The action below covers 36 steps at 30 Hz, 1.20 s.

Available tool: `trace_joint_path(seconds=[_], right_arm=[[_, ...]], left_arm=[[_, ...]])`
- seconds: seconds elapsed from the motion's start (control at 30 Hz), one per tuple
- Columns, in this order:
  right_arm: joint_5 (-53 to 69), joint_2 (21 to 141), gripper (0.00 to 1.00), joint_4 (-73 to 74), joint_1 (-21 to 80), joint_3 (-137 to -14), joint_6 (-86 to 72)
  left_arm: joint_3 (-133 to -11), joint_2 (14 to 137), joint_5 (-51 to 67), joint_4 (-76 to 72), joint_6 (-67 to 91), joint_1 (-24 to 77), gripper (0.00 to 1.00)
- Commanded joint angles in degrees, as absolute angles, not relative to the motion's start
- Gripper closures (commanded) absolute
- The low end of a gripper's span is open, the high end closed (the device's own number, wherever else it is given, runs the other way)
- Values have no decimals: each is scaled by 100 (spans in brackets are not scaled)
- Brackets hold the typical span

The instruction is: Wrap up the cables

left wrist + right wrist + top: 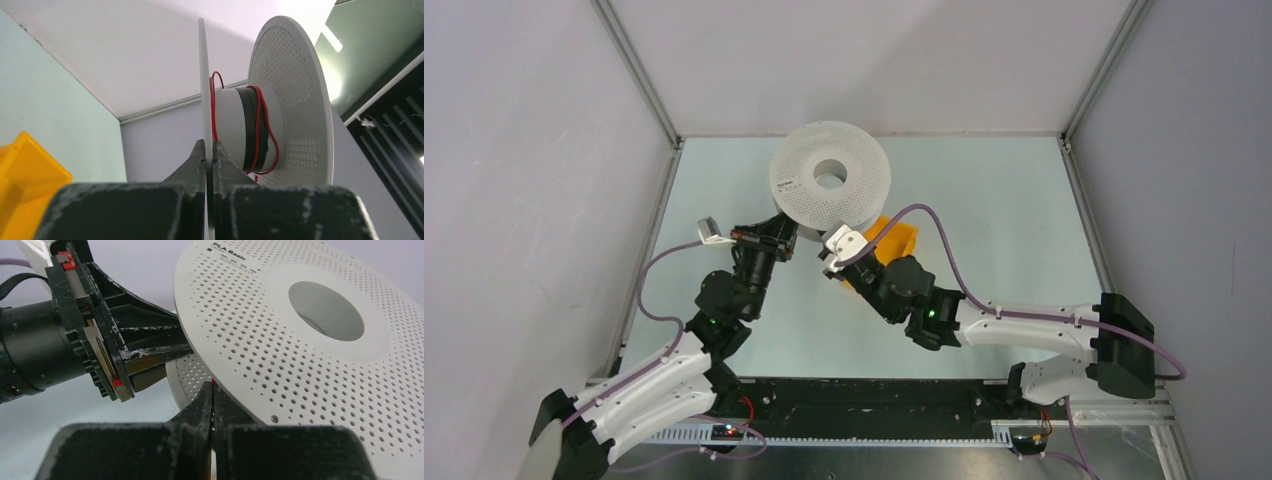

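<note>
The white perforated spool [829, 175] is held tilted above the table's far middle. My left gripper [790, 242] is shut on the thin edge of one spool flange [203, 75], seen between its fingertips in the left wrist view [209, 147]. The cable, a very thin red wire [260, 131], loops loosely round the white hub over a black band. My right gripper [831, 263] sits just under the spool's near rim and is shut on a bit of the red wire [212, 382] at its tips [212, 390]. The rest of the wire is hidden in the right wrist view.
A yellow bin [894, 240] lies on the table right behind my right wrist; it also shows in the left wrist view [25, 175]. My left gripper's body [100, 350] is close to the left of my right fingers. Grey walls enclose the table.
</note>
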<state>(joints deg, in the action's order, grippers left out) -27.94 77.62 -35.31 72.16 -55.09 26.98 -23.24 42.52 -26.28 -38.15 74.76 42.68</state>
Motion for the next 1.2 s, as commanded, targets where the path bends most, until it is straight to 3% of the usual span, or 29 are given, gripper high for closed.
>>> trace_joint_path(seconds=[0.0,0.2,0.47,0.83,1.17], right_arm=[[-3213,7827,100,-3231,7252,-6075,2603],[-3349,7955,100,-3297,7261,-6197,2761],[-3564,8475,100,-4163,7243,-6313,3289],[-4055,8651,87,-4408,7290,-6308,3430],[-4363,8846,94,-5094,7285,-6284,3737]], left_arm=[[-2435,4057,-2659,-3957,6925,4295,100],[-2456,3974,-2767,-3794,6623,4295,100],[-2410,4053,-2514,-3771,7387,4289,100],[-2391,3854,-2475,-3771,7841,4290,100],[-2434,3812,-2320,-3771,8011,4291,100]])
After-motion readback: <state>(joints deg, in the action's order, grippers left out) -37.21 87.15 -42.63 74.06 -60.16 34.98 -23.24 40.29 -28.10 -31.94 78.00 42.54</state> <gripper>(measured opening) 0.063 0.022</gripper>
